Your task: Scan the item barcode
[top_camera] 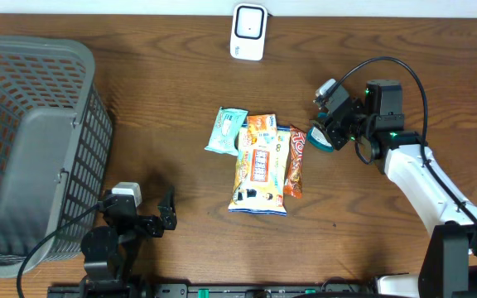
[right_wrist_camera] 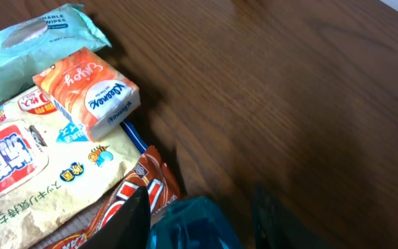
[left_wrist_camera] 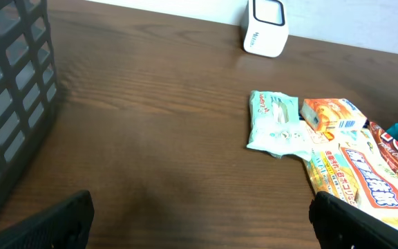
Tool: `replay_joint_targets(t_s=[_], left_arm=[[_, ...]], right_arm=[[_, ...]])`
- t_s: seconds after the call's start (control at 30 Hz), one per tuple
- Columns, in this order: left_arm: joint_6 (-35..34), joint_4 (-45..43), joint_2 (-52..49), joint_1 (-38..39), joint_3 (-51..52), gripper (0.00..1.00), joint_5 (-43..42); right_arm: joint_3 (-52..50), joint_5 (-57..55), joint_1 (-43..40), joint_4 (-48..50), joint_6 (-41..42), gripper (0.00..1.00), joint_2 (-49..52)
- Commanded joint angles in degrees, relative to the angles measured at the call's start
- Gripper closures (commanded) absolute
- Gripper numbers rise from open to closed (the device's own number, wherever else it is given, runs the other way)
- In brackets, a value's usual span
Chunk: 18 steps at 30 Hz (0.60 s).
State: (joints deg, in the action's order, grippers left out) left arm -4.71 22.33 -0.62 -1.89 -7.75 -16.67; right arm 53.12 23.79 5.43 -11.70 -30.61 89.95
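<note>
Right gripper point(top_camera: 320, 135) straddling teal packet point(right_wrist_camera: 192, 221) beside orange bar point(top_camera: 296, 161), grip unclear, open table point(right_wrist_camera: 289, 83) beyond, left gripper point(left_wrist_camera: 202, 223) splayed.

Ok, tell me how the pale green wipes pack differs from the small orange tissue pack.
The pale green wipes pack is mint; the small orange tissue pack is orange with a white end. The wipes pack is bigger and flatter, the tissue pack blockier. The wipes pack lies on the brown wooden table; the tissue pack rests partly on the large yellow snack bag. Both are soft wrapped packs lying loose.
</note>
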Motion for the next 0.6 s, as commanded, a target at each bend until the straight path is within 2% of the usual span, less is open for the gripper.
replay_joint_targets(t_s=[0.0, 0.07, 0.33, 0.57], left_arm=[[-0.52, 1.11, 0.28, -0.35, 0.87, 0.0, -0.7], [-0.55, 1.11, 0.28, -0.35, 0.87, 0.0, -0.7], [-0.52, 1.11, 0.28, -0.35, 0.87, 0.0, -0.7], [-0.52, 1.11, 0.28, -0.35, 0.87, 0.0, -0.7]], right_arm=[[-2.27, -3.74, 0.24, -1.77, 0.37, 0.69, 3.32], [-1.7, -3.8, 0.24, -1.77, 1.14, 0.76, 3.26], [1.36, -3.74, 0.24, -1.79, 9.99, 0.85, 3.26], [2.36, -1.79, 0.24, -2.19, 16.65, 0.99, 0.79]])
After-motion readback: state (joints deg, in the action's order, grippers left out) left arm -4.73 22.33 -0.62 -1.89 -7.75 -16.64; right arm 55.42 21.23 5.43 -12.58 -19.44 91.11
